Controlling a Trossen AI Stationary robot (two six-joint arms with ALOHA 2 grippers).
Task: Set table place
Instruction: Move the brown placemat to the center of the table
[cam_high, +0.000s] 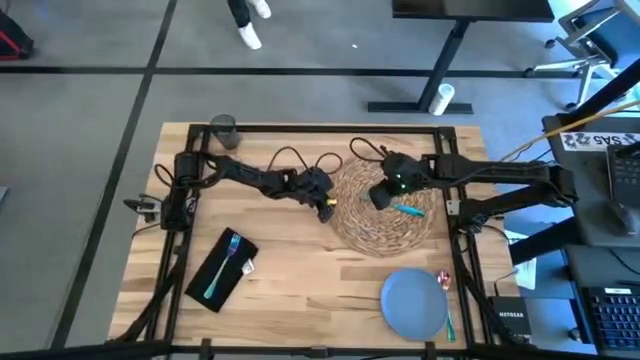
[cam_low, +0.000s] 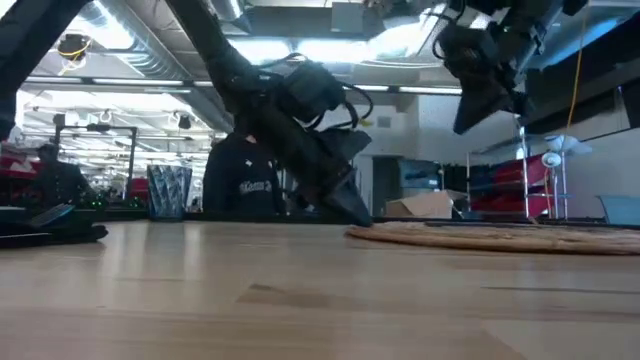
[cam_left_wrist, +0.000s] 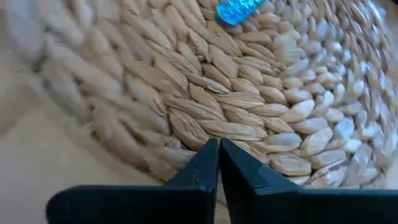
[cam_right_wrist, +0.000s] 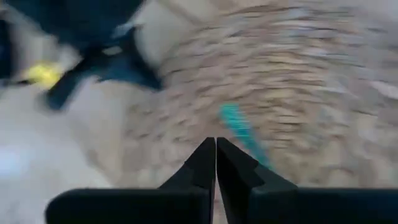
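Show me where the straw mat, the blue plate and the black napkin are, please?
Mat (cam_high: 385, 225): high view, bare weave near its middle.
Plate (cam_high: 412, 303): high view, middle of its face.
Napkin (cam_high: 213, 282): high view, bare black cloth beside the fork.

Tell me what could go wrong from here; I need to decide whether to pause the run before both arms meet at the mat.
1. The left gripper sits shut at the edge of the woven placemat; pushing further could slide or buckle the mat.
2. A teal utensil lies loose on the mat, so any shift could carry it off.
3. The right gripper, shut, hangs above the same mat close to the left arm, so the arms might collide.
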